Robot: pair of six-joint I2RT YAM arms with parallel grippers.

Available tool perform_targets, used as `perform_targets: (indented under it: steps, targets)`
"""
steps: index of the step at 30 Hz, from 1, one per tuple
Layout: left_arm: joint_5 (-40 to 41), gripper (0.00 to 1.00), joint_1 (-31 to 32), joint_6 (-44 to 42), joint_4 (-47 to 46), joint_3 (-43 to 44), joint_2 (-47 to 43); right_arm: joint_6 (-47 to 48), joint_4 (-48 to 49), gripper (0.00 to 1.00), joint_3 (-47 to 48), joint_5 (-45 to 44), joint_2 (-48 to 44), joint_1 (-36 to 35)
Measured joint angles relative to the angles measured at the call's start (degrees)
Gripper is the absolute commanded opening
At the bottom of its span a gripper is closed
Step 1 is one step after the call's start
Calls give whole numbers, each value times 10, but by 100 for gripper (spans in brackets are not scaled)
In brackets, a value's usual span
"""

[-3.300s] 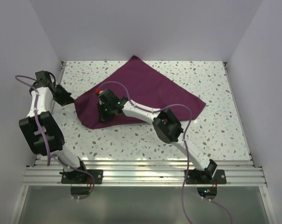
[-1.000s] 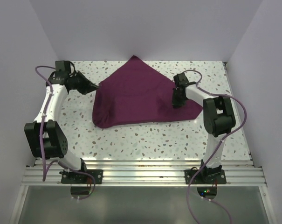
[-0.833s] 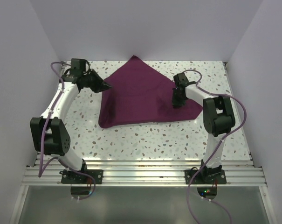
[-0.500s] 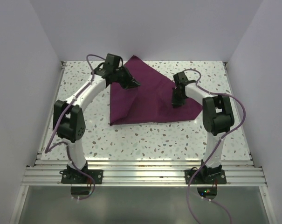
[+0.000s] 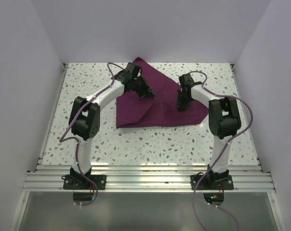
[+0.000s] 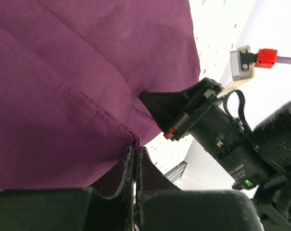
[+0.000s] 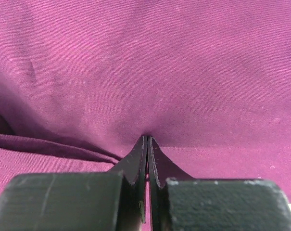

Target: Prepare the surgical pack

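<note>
A speckled surface [image 5: 183,144] carries a purple cloth [image 5: 159,110] at its far middle, with the cloth's left side folded over. The left pincer [image 5: 149,95] pinches the fold's edge tight. The right pincer [image 5: 182,107] is clamped on the cloth's right part.

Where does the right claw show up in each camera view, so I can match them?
Top external: right claw right of centre, tips on the cloth.
Left wrist: right claw at centre, reaching in from the lower right, tip on the cloth.
Right wrist: right claw bottom centre, shut.
Shared landmark: the cloth.
</note>
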State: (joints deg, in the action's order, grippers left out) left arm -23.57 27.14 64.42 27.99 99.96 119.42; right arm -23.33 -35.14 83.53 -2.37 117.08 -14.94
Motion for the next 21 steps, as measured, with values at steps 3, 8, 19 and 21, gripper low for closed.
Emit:
perform_targets:
  steps: [3,8,19,21]
  targets:
    - [0,0,0,1,-8,0,14,0,-5,0,6,3,4,0]
    - [-1,0,0,1,-16,8,51,0,-15,0,17,4,11,0]
    - [-13,2,0,6,-33,31,109,0,-23,0,26,5,16,-3]
    - [-16,10,0,6,-36,31,110,0,-25,0,29,4,17,-4]
